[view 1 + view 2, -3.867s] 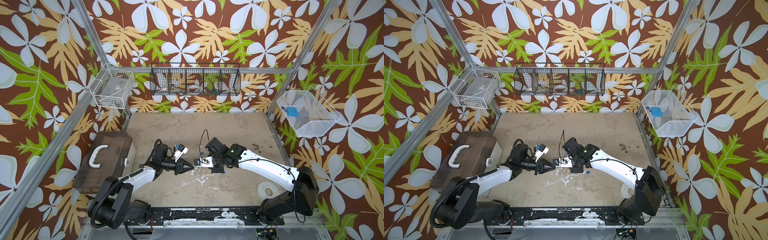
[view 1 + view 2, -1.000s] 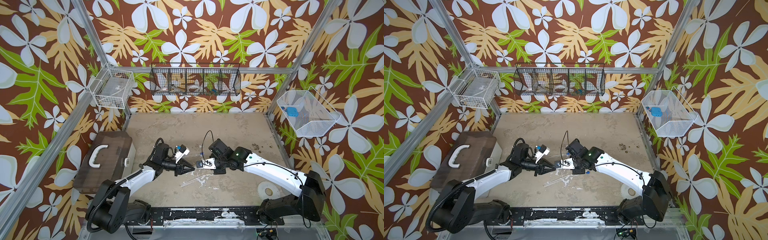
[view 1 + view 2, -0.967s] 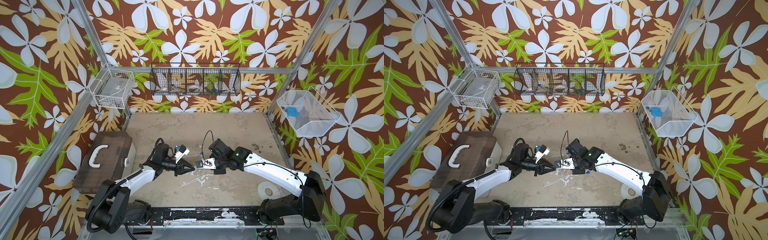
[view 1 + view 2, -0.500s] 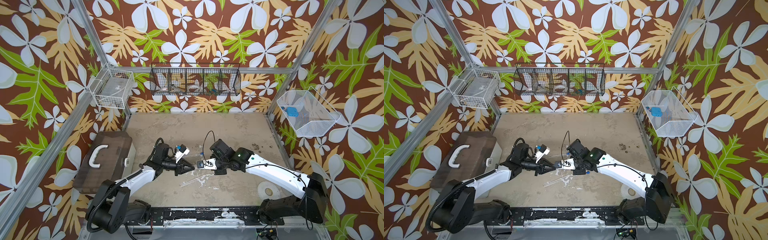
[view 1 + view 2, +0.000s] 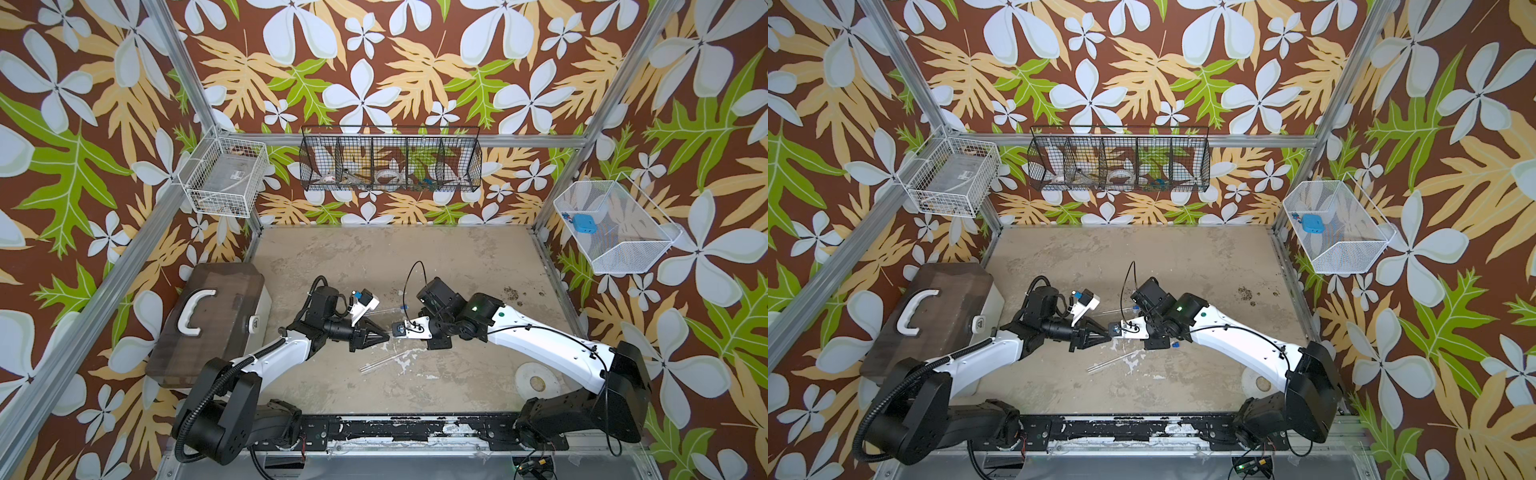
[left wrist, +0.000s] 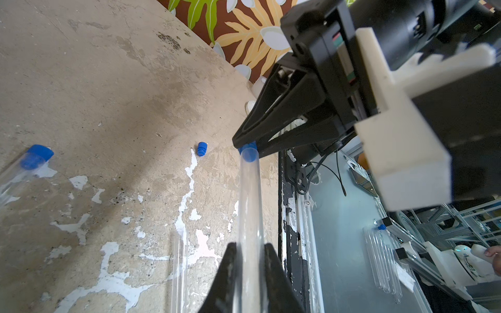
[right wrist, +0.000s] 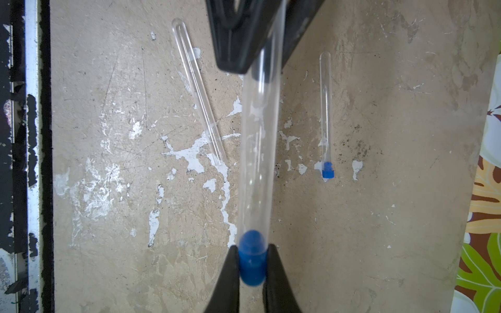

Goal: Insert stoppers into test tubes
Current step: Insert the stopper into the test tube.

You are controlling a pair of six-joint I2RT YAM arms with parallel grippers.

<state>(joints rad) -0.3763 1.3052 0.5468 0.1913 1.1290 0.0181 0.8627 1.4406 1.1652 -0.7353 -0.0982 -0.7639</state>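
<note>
In the wrist views only, left jaws clamp a tube, right jaws its stopper.

Robotics lab test cell, judging by scuffed tabletop fenced with aluminium posts and leaf-print panels, wire basket above its far edge, robot arms bolted along its near edge

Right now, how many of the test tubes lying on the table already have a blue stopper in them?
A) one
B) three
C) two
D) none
A: in the right wrist view, the stoppered tube carries a stopper in its mouth; the bare tube has none.
</note>
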